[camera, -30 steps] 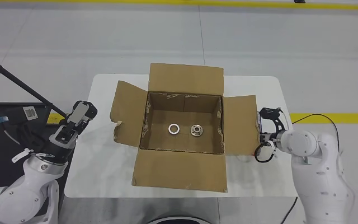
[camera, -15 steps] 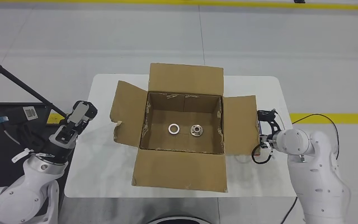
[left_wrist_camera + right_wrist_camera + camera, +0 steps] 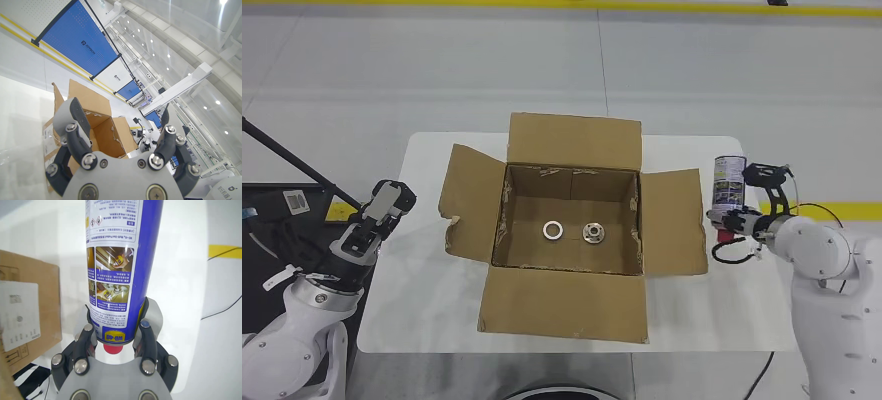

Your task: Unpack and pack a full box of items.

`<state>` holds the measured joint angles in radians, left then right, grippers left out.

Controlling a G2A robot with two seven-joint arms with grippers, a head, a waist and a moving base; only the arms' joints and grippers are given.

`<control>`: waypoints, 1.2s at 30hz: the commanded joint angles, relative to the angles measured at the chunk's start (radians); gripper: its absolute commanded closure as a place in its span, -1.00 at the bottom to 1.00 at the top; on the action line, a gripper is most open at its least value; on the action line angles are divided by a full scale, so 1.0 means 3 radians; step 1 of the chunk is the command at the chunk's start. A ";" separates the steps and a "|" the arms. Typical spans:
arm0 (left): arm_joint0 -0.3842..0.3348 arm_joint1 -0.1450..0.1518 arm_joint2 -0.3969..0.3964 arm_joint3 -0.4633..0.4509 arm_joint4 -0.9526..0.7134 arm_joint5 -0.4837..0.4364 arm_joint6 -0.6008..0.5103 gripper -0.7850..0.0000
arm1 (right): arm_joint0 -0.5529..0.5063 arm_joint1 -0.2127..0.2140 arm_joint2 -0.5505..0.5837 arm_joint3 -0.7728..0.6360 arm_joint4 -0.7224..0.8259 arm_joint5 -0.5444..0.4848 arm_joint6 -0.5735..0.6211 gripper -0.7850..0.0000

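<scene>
An open cardboard box (image 3: 572, 160) stands mid-table with all flaps spread. On its floor lie a silver ring (image 3: 553, 230) and a dark round metal part (image 3: 592, 232). My right gripper (image 3: 116, 313) is shut on a blue spray can (image 3: 121, 262) near its red cap end; the spray can (image 3: 728, 183) lies over the table's right side, just beyond the box's right flap (image 3: 674, 222). My left gripper (image 3: 390, 197) hangs off the table's left edge, open with nothing in it, its fingers (image 3: 79, 115) pointing toward the box (image 3: 105, 130).
The white table (image 3: 432, 290) has bare strips left, right and in front of the box. A black stand and cables sit on the floor at the left (image 3: 287, 160). A yellow floor line (image 3: 832, 210) runs beyond the right edge.
My right gripper has swung out from beside the box's right flap toward the table's right edge, and the spray can has come into view in its grasp. The left arm has kept still.
</scene>
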<state>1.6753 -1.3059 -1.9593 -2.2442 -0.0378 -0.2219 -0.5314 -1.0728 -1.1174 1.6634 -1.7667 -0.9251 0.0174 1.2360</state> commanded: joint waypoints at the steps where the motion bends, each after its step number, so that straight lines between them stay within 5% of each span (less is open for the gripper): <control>1: 0.0000 0.0000 0.0000 0.0000 0.0000 0.0000 0.0000 -1.00 | -0.0010 0.0012 0.0071 -0.0298 -0.0070 0.0044 -0.0090 1.00; 8: 0.0000 0.0000 0.0000 0.0000 0.0000 0.0000 0.0000 -1.00 | 0.0161 0.0016 -0.0148 -0.1072 -0.0132 0.0054 -0.0310 1.00; 15: 0.0000 0.0000 0.0000 0.0000 0.0000 0.0000 0.0000 -1.00 | 0.0610 -0.0040 -0.1072 -0.1189 0.0075 -0.0135 -0.0283 1.00; 26: 0.0000 0.0000 0.0000 0.0000 0.0000 0.0000 0.0000 -1.00 | 0.1307 -0.0264 -0.2626 -0.0139 0.0191 -0.0341 -0.0021 1.00; 36: 0.0000 0.0000 0.0000 0.0000 0.0000 0.0000 0.0000 -1.00 | 0.1553 -0.0450 -0.3165 0.0664 0.0253 -0.0218 0.0042 1.00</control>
<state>1.6753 -1.3059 -1.9593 -2.2442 -0.0378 -0.2219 -0.5314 -0.6119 -1.2489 0.7183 -1.5805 -0.8513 -0.0536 1.2461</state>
